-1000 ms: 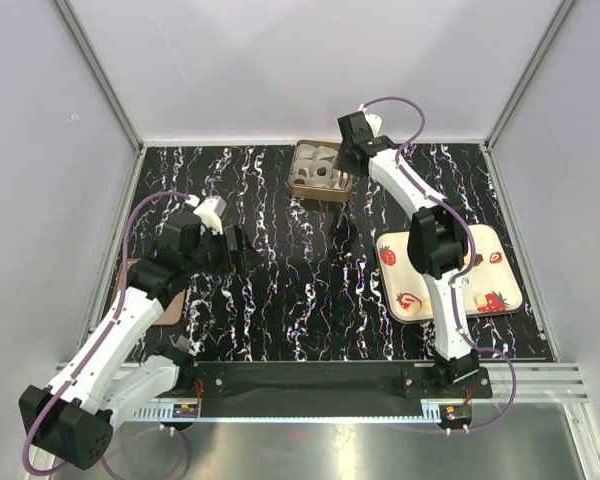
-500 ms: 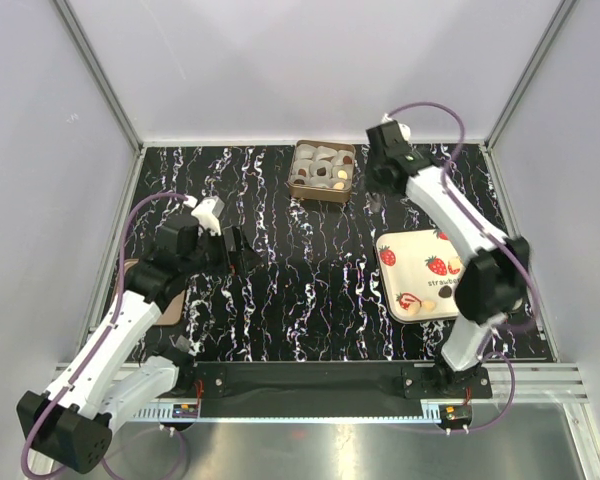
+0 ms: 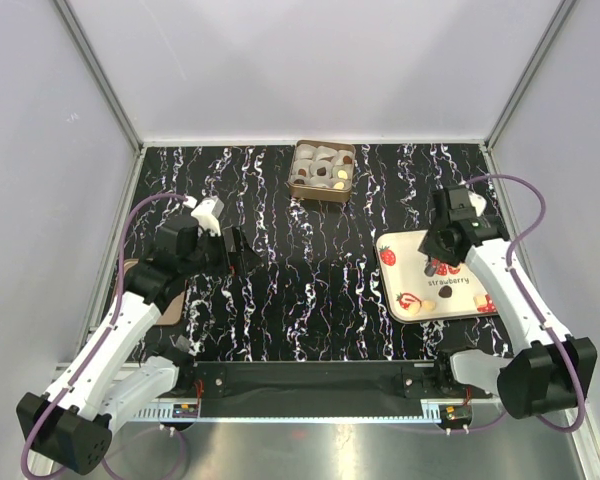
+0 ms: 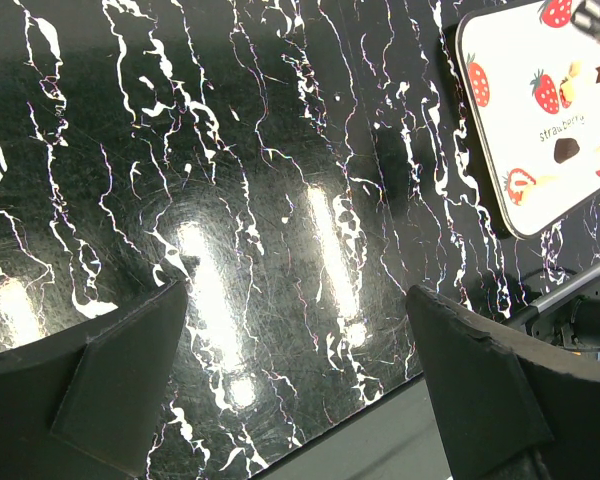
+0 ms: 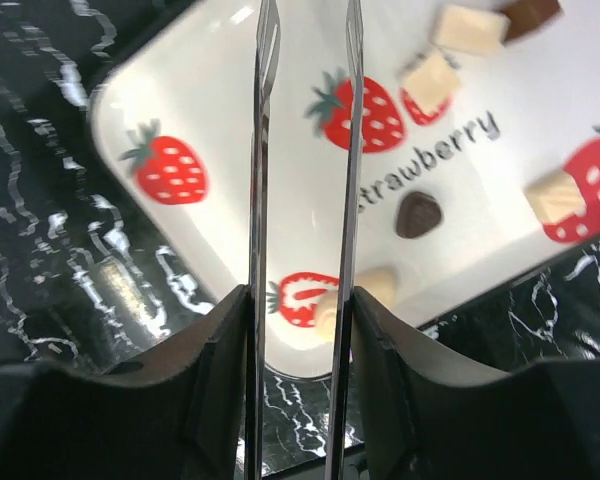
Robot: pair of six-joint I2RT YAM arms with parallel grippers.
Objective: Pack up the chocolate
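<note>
R gripper (image 5: 306, 40) above tray (image 5: 205, 85), frame right; gap narrow, nothing in it. Chocolate (image 5: 417, 213) loose on tray. Step, I judge: pick. Next: line up, drop, straddle one pc, close. L gripper (image 4: 295, 335) wide.

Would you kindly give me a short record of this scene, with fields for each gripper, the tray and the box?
left gripper: open, empty, above the table
right gripper: open, empty, over the tray
tray: two dark chocolates and several cream chocolates, loose
box: at the far edge, holds paper cups, a few with chocolates
</note>
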